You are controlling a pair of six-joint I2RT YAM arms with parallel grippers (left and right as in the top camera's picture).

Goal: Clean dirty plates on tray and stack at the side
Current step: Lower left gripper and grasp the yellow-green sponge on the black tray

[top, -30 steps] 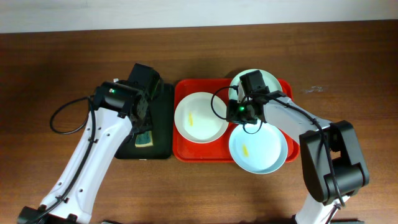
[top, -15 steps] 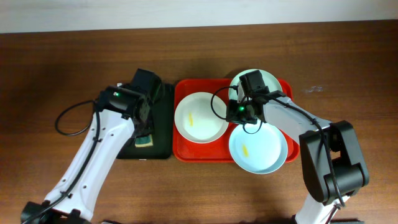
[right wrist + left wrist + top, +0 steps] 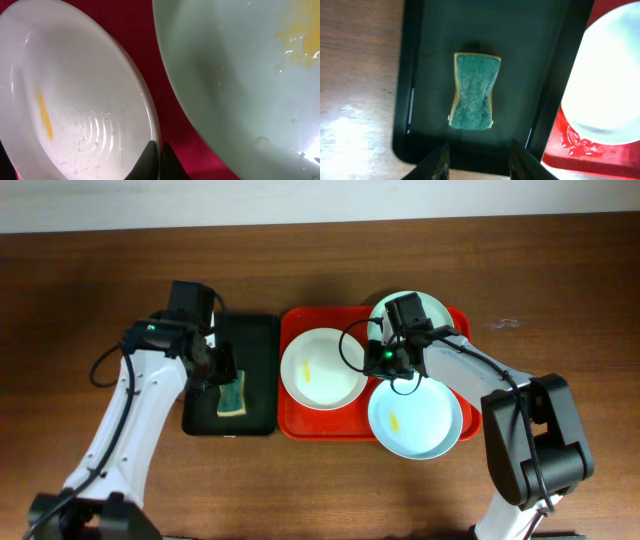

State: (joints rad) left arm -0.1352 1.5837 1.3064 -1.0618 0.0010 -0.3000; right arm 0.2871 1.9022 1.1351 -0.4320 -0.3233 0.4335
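Observation:
The red tray [image 3: 290,425] holds three plates. The cream-white plate [image 3: 322,368], with a yellow smear, lies on its left half. One mint plate [image 3: 430,308] lies at the back right, and another [image 3: 418,420] with a yellow smear lies at the front right, overhanging the rim. My right gripper [image 3: 383,362] is shut on the cream plate's right rim. In the right wrist view that gripper [image 3: 160,159] pinches the cream plate [image 3: 75,100] beside a mint plate [image 3: 240,75]. My left gripper [image 3: 220,372] is open and empty over the black tray, just short of the sponge [image 3: 472,91].
The narrow black tray [image 3: 255,340] lies left of the red tray and touches it. The green and yellow sponge [image 3: 232,396] lies in it. Brown wooden table [image 3: 560,270] lies all around. The red tray floor [image 3: 150,40] shows between the plates.
My left arm has drawn back to the left, off the sponge, which now lies uncovered in the black tray. The right arm and the plates have not moved.

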